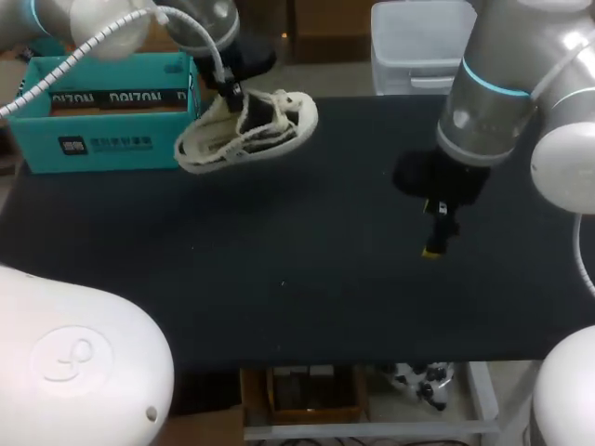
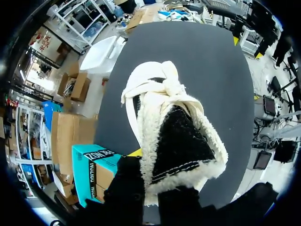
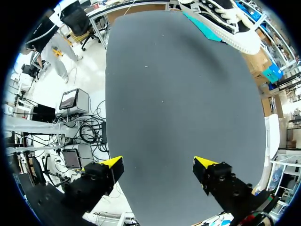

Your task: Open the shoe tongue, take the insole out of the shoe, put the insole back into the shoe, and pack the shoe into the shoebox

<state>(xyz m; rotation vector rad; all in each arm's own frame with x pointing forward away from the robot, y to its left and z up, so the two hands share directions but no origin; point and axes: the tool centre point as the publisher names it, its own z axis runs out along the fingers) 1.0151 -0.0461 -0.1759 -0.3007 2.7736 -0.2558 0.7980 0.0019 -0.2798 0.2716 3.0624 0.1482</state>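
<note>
I see one shoe (image 1: 246, 130) and one teal shoebox (image 1: 102, 111). My left gripper (image 1: 228, 91) is clamped on the shoe's tongue and holds it tilted just beside the shoebox. My right gripper (image 3: 157, 164) hangs over the bench (image 1: 307, 269), fingers spread and grasping nothing.

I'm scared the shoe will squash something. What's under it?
Only bare black table shows beneath the shoe, which the left gripper holds up beside the shoebox. The spot straight below is hidden by the shoe itself.
</note>
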